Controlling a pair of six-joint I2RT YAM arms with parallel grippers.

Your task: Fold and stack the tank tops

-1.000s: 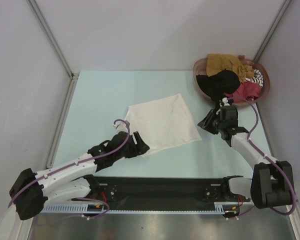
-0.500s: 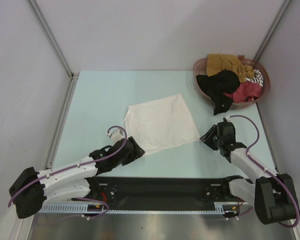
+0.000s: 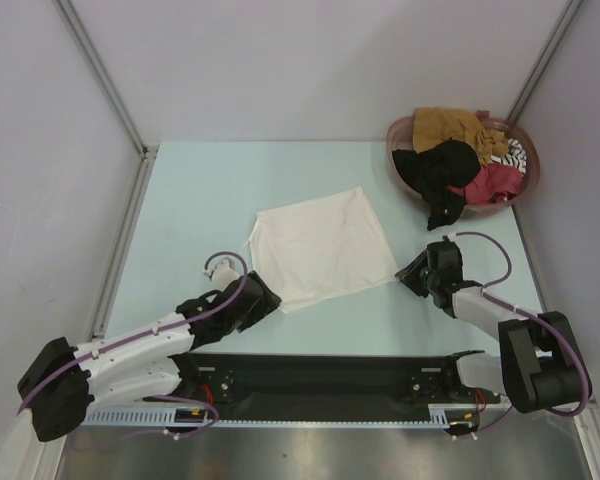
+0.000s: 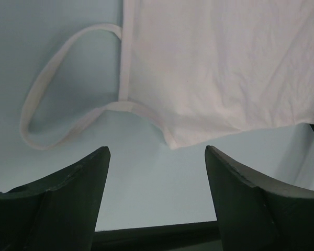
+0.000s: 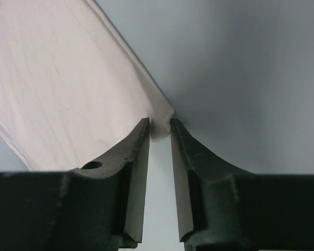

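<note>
Top view: the white tank top (image 3: pixel 325 245) lies flat at the centre of the worktop (image 3: pixel 200 190). At 1 o'clock, the basket (image 3: pixel 396 135) holds the other tank tops (image 3: pixel 458 158) in a heap. The left pincer (image 3: pixel 263 297) sits at the white tank top's 7 o'clock corner, and the right pincer (image 3: pixel 410 272) at its 4 o'clock corner.

Left wrist view: the left pincer (image 4: pixel 157 151) stands wide open and holds nothing. The strap loop (image 4: pixel 42 89) lies at 10 o'clock.

Right wrist view: the right pincer (image 5: pixel 159 124) shows a narrow gap, its tips straddling a corner of the white tank top (image 5: pixel 57 78). Whether they grip it cannot be told.

The white tank top (image 4: pixel 214 68) runs off the left wrist view's top and right edges; the striped top (image 3: pixel 515 152) (in the basket (image 3: pixel 398 135)) is mostly buried.
</note>
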